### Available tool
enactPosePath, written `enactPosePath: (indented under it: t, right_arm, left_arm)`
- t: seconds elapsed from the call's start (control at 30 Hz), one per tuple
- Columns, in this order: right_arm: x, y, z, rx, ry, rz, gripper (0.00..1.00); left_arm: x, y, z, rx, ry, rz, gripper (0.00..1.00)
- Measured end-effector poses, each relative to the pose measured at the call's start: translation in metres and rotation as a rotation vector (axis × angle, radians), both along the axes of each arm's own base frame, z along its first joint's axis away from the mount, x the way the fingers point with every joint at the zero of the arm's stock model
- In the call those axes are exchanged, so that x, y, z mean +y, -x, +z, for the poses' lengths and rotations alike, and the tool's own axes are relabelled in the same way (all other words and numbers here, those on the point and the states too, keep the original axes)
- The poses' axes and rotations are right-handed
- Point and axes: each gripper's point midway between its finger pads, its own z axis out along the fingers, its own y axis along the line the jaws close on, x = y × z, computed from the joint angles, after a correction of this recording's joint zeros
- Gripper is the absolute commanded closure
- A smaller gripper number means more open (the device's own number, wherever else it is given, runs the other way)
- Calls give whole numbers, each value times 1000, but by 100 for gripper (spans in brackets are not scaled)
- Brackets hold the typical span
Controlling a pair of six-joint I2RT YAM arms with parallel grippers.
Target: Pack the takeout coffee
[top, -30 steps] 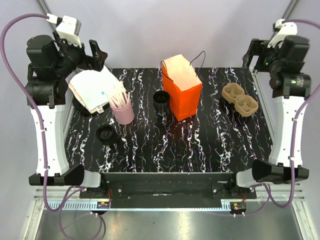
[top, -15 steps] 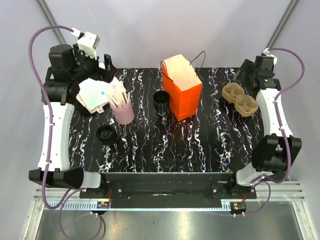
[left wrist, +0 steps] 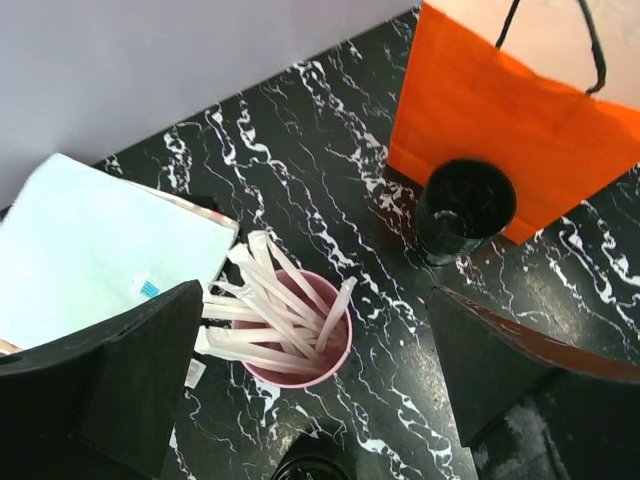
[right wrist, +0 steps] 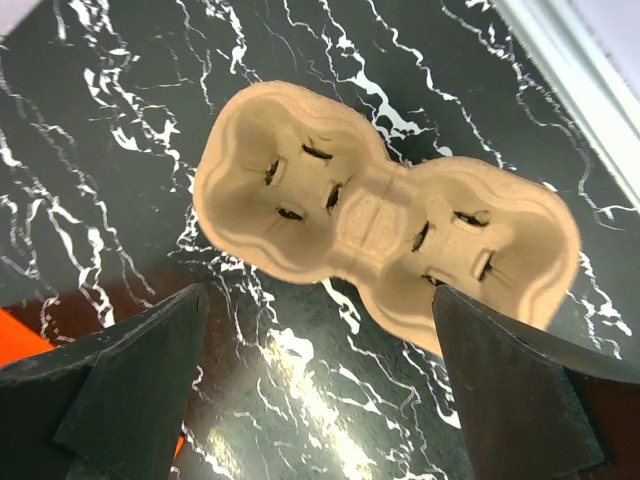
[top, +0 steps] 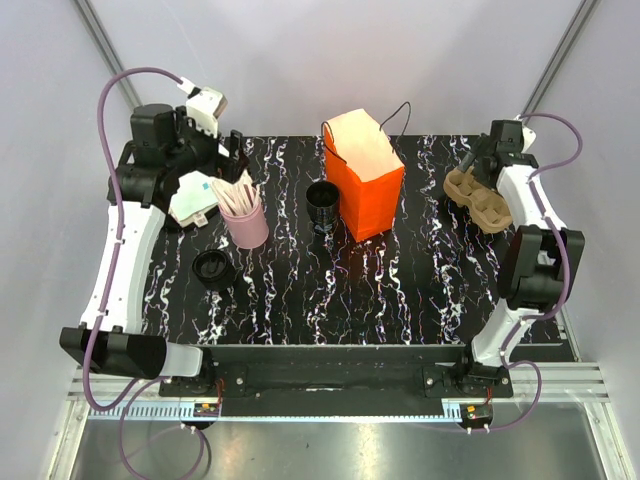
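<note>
Black marble-look table (top: pixel 400 290), pale walls behind.

Top view: the takeout coffee (top: pixel 322 205) stood upright at ctr frame, just beside the orange bag (top: pixel 365 180) on its left-of-frame side, poss. touching. L gripper (top: pixel 230 155) hung upper left, above the pink cup (top: pixel 245 222) of sticks. Its jaws were spread wide w/ nothing btwn them. R gripper (top: pixel 478 162) sat upper right over the pulp carrier (top: pixel 482 200), jaws likewise spread and empty. A 2nd dark cup (top: pixel 213 268) stood lower left of ctr.

L wrist view: coffee was in the upper right of frame, close against the bag's base. The pink cup was at ctr, btwn the fingers.

R wrist view: the carrier filled the ctr w/ both wells empty. No coffee seen.

Judgement: nothing packed yet, reach phase. Best to come at the cup from the side away from the bag and grip the wall below the rim w/ a light squeeze. Keep it upright and lift clear of the bag's rim before lowering in.
</note>
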Motion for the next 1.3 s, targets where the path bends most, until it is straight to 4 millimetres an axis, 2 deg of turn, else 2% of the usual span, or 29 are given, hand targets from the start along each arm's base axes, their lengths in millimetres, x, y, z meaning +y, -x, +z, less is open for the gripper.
enactPosePath:
  t: [0.17,0.37,0.57,0.73,1.03,1.13,1.3]
  right_arm:
    - [-3,-5,-16,38,-5,-28,0]
    - [-12,-8,-21,58,-1,-67,0]
    - [-26,-3,-29,85,-10,-103,0]
    - [-30,0,-35,107,-8,-105,0]
    - [-28,6,-84,236,-28,-80,0]
    - [-27,7,-94,262,-35,-72,0]
    - [-29,-6,-89,259,-17,-39,0]
  left_arm:
    - [-5,1,-17,32,-17,-21,1]
    - [-8,1,-22,37,-25,-32,1]
    - [-10,2,-33,54,-37,-45,1]
    - [-11,2,-34,52,-40,-50,1]
    - [-12,3,-42,69,-45,-54,1]
    - [-12,3,-44,73,-50,-55,1]
    - [-11,3,-47,78,-52,-56,1]
